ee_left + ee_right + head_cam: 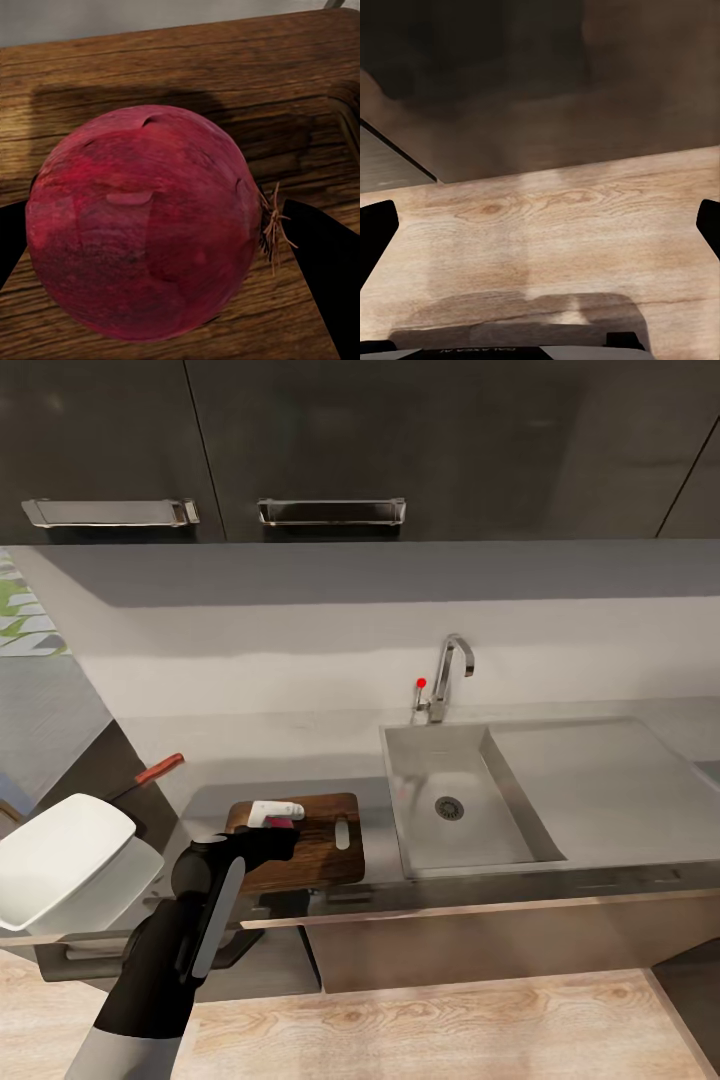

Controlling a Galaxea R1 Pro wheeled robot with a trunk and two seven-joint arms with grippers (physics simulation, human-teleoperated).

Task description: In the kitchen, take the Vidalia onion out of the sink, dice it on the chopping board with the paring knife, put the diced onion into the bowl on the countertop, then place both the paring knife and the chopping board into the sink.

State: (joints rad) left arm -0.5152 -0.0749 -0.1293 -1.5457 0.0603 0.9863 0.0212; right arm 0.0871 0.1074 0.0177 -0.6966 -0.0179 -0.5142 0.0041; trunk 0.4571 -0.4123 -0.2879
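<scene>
My left gripper point(283, 822) hovers over the chopping board point(322, 852), shut on the Vidalia onion point(146, 232). The onion is round with dark red skin, and a black finger point(330, 262) presses each side of it, with the wooden board point(187, 67) close beneath. The paring knife point(160, 768), red-handled, lies on the countertop point(290, 745) at the far left, its blade partly hidden behind the white bowl point(65, 860). The steel sink point(430, 760) lies to the right of the board. My right gripper point(540, 225) is open above a wooden floor point(547, 217).
An angular tap point(452, 672) with a red dot stands behind the basin, and a flat drainboard point(600, 780) stretches to its right. Dark wall cabinets point(330, 450) hang above. The bowl sits at the countertop's left end, just inside the front edge.
</scene>
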